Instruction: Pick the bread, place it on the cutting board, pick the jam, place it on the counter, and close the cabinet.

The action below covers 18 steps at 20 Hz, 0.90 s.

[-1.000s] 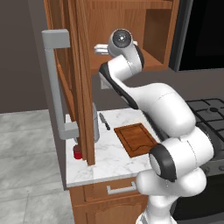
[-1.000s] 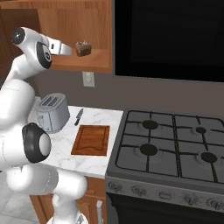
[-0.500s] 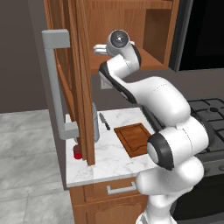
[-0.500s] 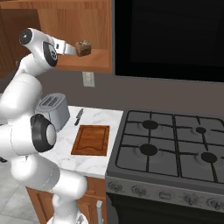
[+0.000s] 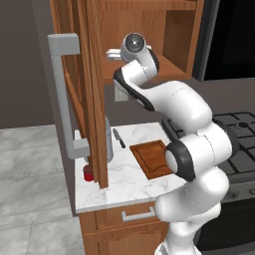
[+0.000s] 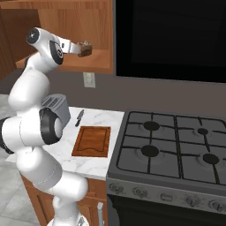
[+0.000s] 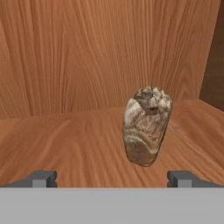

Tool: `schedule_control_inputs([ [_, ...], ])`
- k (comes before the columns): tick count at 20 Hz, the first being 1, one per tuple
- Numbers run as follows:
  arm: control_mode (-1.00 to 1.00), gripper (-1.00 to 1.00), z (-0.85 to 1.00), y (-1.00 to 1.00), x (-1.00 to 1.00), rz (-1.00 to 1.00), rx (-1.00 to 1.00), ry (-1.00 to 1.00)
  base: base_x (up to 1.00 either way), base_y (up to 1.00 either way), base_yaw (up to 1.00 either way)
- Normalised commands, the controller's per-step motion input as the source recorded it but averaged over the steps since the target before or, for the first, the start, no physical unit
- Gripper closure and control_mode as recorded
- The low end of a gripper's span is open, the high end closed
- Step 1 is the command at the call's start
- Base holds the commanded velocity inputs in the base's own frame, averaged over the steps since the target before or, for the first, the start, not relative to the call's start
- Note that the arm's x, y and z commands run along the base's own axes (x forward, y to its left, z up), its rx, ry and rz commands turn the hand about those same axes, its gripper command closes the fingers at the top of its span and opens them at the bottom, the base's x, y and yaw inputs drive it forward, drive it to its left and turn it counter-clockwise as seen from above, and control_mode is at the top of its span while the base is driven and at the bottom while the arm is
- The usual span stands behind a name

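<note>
Closer now — open hand [image 7: 112, 179] just short of the bread [image 7: 145, 126].

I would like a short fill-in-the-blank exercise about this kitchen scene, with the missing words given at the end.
1. The bread lies on the shelf inside the ____.
2. The gripper faces the bread with its jaws ____.
3. The knife lies on the counter between the toaster and the ____.
4. The cabinet door stands ____.

Missing words: cabinet; open; cutting board; open
</note>
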Motion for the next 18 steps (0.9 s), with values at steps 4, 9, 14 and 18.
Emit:
schedule_control_inputs([
  [4,-1.00,-1.00,0.00,-0.07,0.28,0.00,0.00,0.00,0.00,0.00,0.00],
  [9,-1.00,-1.00,0.00,-0.07,0.25,0.00,0.00,0.00,0.00,0.00,0.00],
  [14,-1.00,-1.00,0.00,-0.07,0.23,0.00,0.00,0.00,0.00,0.00,0.00],
  [18,-1.00,-1.00,0.00,-0.05,0.22,0.00,0.00,0.00,0.00,0.00,0.00],
])
